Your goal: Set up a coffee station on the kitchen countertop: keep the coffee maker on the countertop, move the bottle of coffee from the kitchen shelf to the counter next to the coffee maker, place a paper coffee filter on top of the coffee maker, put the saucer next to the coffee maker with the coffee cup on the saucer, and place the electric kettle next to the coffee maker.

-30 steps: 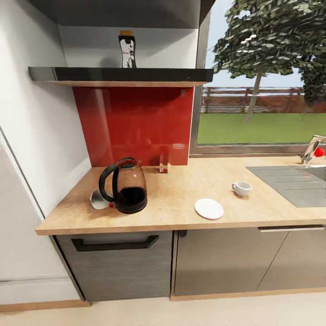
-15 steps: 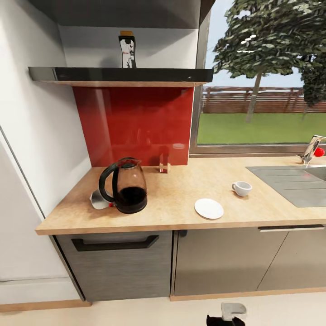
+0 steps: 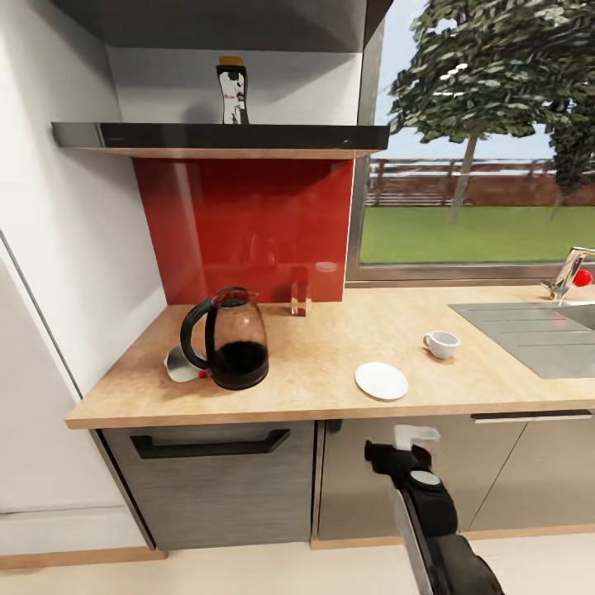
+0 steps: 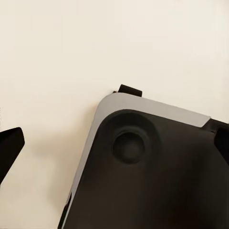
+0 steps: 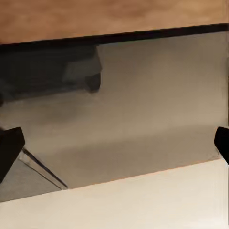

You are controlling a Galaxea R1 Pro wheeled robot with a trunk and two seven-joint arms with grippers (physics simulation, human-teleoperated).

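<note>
The right gripper point(image 3: 405, 450) hangs below the counter point(image 3: 330, 397), fingers spread wide and holding nothing; the left gripper point(image 4: 114, 143) is open and empty too. Best lift clear of the counter's edge, then come level at the coffee bottle point(image 3: 232, 91), upright on the shelf point(image 3: 219, 136) above the kettle point(image 3: 227, 340).

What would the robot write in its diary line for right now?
phase: reaching | right gripper: open, empty, below countertop edge | bottle: on shelf | cup: off saucer
</note>
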